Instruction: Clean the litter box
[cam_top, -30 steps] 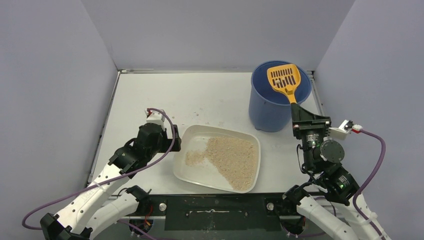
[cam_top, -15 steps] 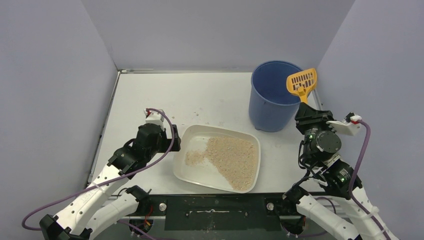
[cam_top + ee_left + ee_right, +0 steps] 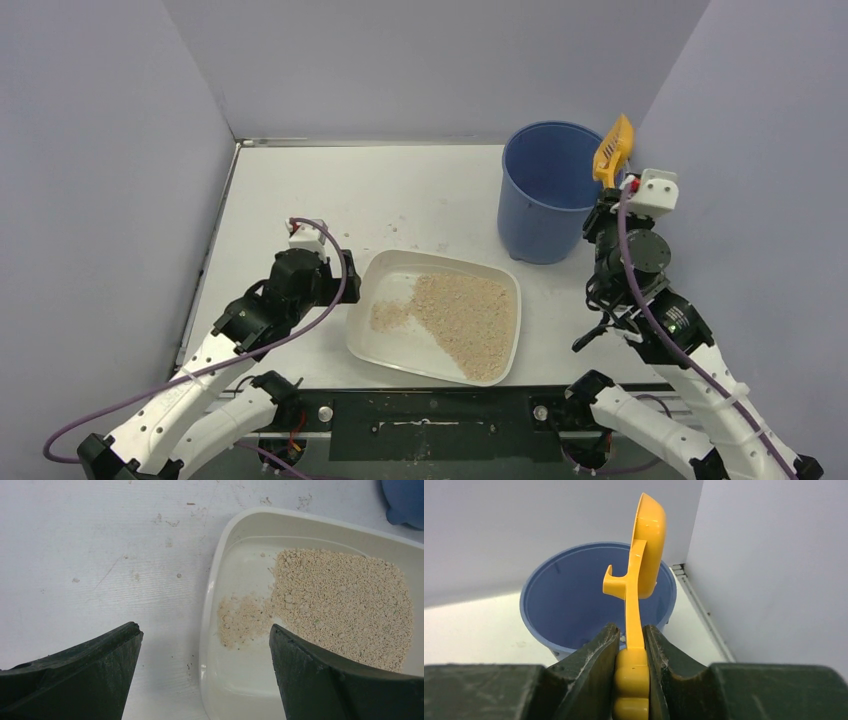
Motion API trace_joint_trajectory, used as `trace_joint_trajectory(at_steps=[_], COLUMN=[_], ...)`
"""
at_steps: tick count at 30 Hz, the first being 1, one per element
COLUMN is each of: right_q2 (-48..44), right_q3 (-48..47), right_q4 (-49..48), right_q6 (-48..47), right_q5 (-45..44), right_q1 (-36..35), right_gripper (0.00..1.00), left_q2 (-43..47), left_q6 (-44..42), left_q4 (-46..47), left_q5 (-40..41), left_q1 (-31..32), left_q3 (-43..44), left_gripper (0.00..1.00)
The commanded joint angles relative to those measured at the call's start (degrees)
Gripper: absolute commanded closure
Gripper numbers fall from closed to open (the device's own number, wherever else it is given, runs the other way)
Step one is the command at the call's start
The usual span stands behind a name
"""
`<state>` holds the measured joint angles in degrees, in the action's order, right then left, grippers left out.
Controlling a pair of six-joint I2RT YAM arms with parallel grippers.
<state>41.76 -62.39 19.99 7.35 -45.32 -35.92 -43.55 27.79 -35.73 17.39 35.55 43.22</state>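
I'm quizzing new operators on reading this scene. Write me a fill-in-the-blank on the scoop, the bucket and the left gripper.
1. The right gripper is shut on the yellow scoop's ____.
2. The round bucket beyond the scoop is coloured ____.
3. The left gripper is ____, hovering above the litter box's rim.
Missing words: handle; blue; open.

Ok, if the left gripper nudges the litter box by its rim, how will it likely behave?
The litter box looks shallow and wide on a smooth table, so it would probably slide rather than tip. Its litter is heaped toward the right side, so it may pivot unevenly, and loose grains would likely shift.
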Motion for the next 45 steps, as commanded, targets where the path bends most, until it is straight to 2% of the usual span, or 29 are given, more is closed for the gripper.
trace_joint_trajectory(at_steps=[1,12,16,25,28,34,45], right_q2=[3.27,12.06,13.76,13.96,13.43,11.51,12.32], right_q3=[-2.91,-10.33,-13.25,-15.35,-15.61,-19.26,-21.10], right_q4=[-3.15,7.23,10.32,11.59,11.53,9.75,9.23], right_q6=[-24.34,-49.55,-52.78,-52.91,-50.50,-35.17,-12.85], right_q5=[7.97,13.26,14.75,16.80,18.22,31.92,46.64], right_q1=[0.42,0.44,0.49,0.33,0.33,0.33,0.39], right_gripper=[1.00,1.00,1.00,1.00,1.00,1.00,1.00], left_q2=[1.23,2.92,3.20,3.47,3.39,3.22,2.69], left_q6=[-0.73,-0.70,-0.72,-0.79,-0.78,-0.74,-0.64], left_q4=[2.79,2.77,2.80,2.94,2.94,2.92,2.99], left_q5=[0.37,0.66,0.73,0.67,0.67,0.72,0.72], left_q1=[0.22,0.40,0.44,0.51,0.48,0.49,0.48], left_q3=[0.01,-0.17,-0.19,-0.24,-0.24,-0.30,-0.34], left_gripper=[0.03,0.03,0.03,0.03,0.03,0.03,0.03])
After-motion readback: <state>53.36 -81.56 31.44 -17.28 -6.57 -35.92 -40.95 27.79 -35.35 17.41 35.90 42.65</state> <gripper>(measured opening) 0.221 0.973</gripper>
